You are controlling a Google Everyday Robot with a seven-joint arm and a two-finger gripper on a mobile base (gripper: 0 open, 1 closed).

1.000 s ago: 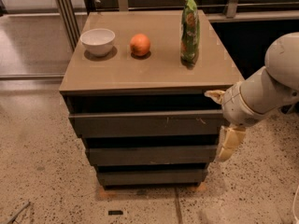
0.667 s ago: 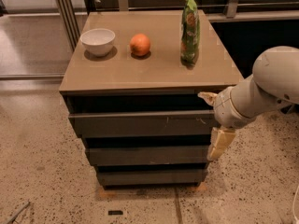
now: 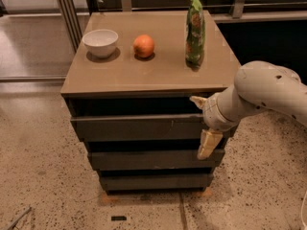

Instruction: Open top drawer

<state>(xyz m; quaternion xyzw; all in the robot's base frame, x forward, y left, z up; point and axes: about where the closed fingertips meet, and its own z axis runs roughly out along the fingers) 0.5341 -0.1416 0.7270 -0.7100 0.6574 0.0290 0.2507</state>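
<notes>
The top drawer (image 3: 136, 128) is the widest of three dark grey, handle-less fronts, just under the brown cabinet top (image 3: 120, 73). It has small pale scratches right of centre and sits slightly proud of the dark gap above it. My gripper (image 3: 204, 123) is at the drawer front's right end, on a white arm coming in from the right. Its pale fingers are spread apart: one fingertip (image 3: 197, 100) at the drawer's upper edge, the other (image 3: 208, 145) hanging below its lower edge. The right end of the drawer front is hidden behind the wrist.
On the cabinet top stand a white bowl (image 3: 100, 42), an orange (image 3: 144, 46) and a green bag (image 3: 194, 28). The mid-width front (image 3: 144, 159) and the narrowest front (image 3: 153, 181) lie below. Speckled floor lies in front; metal rails stand behind.
My arm and gripper have moved left, from beside the cabinet's right edge onto the right end of the top drawer front. The drawers have not moved.
</notes>
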